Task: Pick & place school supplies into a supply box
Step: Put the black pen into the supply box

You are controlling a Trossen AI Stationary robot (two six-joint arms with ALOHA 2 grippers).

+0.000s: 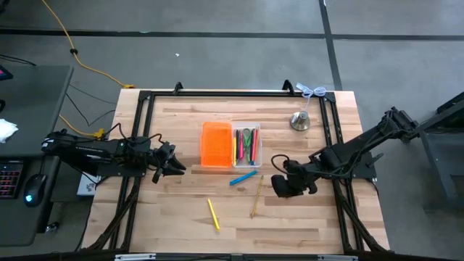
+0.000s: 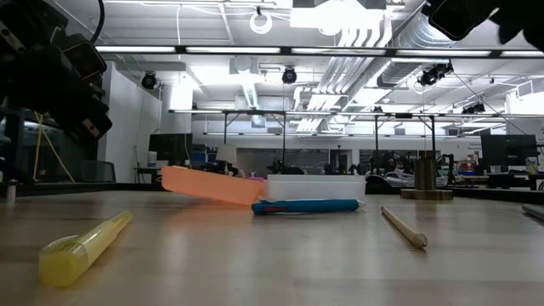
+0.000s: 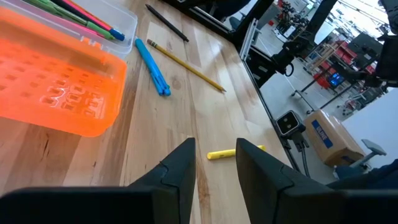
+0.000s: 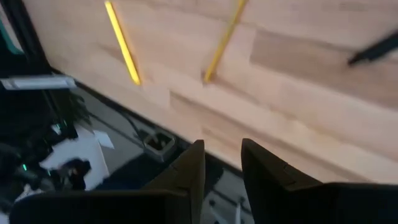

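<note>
Right gripper (image 1: 279,186), fingers slightly parted, empty, hovering just right of the pencil (image 1: 257,196). Should drop straight, pinch mid-shaft, carry far-left to the box (image 1: 230,145). Left gripper (image 1: 176,165) waiting, slightly parted.

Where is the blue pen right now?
In the high view the blue pen lies on the table just in front of the supply box, near its clear half, with the wooden pencil on its right.

Even bright overhead lighting, ceiling strip lights (image 2: 280,51) blown out to glare in the low view, soft faint shadows on the table (image 1: 239,217), right wrist view motion-blurred, near yellow highlighter (image 2: 81,248) out of focus
</note>
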